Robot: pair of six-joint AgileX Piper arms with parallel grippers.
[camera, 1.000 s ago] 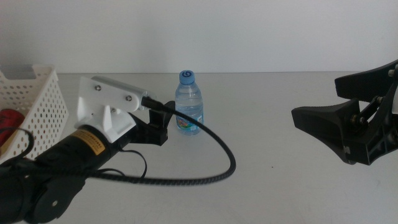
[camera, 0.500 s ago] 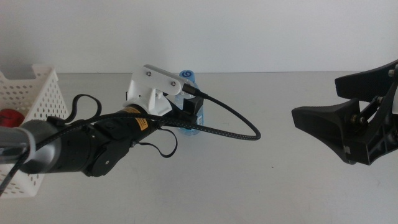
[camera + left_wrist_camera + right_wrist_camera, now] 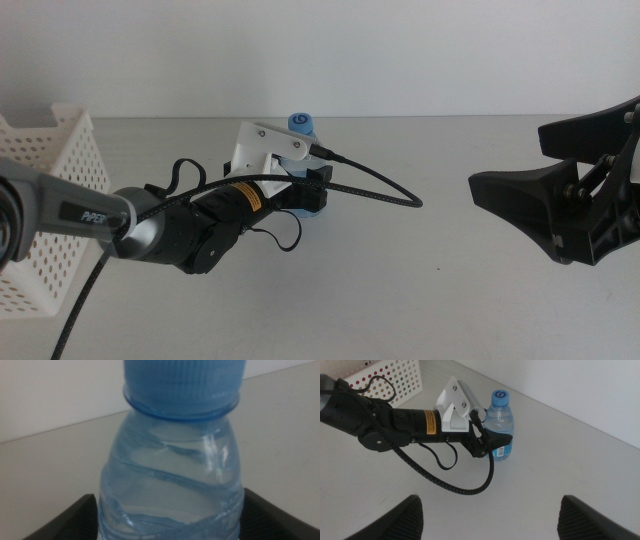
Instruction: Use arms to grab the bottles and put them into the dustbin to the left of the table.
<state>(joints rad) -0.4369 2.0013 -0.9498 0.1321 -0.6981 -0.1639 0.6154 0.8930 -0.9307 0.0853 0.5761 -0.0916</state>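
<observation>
A small clear-blue water bottle (image 3: 300,124) with a blue cap stands upright at the middle back of the table (image 3: 420,290). My left gripper (image 3: 312,192) has reached it from the left and is open, one jaw on each side of the bottle's lower body. In the left wrist view the bottle (image 3: 172,465) fills the picture between the jaws of the left gripper (image 3: 170,522). My right gripper (image 3: 510,160) waits open at the right, apart from the bottle. The right wrist view shows the bottle (image 3: 501,415), the left gripper (image 3: 495,442) around it and the right gripper (image 3: 490,505) open.
The white perforated dustbin (image 3: 55,180) stands at the table's left edge, also seen as the dustbin (image 3: 385,372) in the right wrist view. A black cable (image 3: 380,190) loops from the left wrist over the table to the right of the bottle.
The left arm has stretched forward and to the right, bringing its jaws from beside the bottle to either side of it. The right arm has not moved.
</observation>
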